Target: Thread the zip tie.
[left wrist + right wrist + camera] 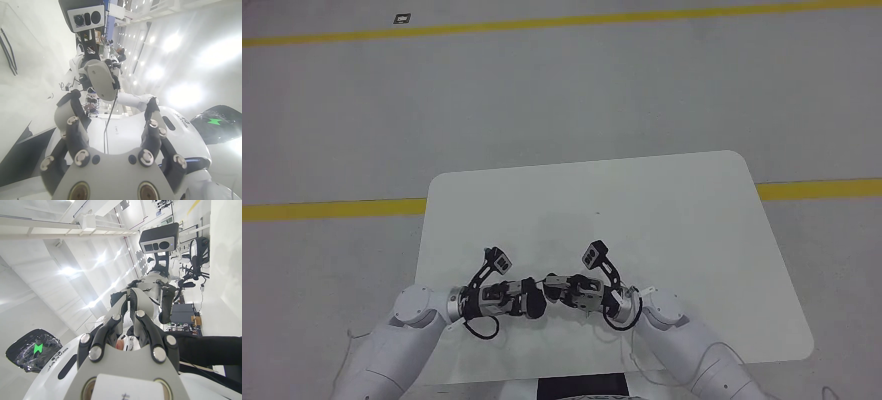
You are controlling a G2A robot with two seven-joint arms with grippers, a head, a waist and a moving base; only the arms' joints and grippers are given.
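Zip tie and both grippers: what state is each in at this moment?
left gripper: open, holding nothing.
right gripper: shut on the zip tie.
zip tie: pinched at one end, its free length running nearly straight between the left gripper's spread fingers; no closed loop can be seen.

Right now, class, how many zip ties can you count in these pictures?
1. A thin dark zip tie runs from the shut jaws of the right gripper in between the open jaws of the left gripper. Others may be hidden.
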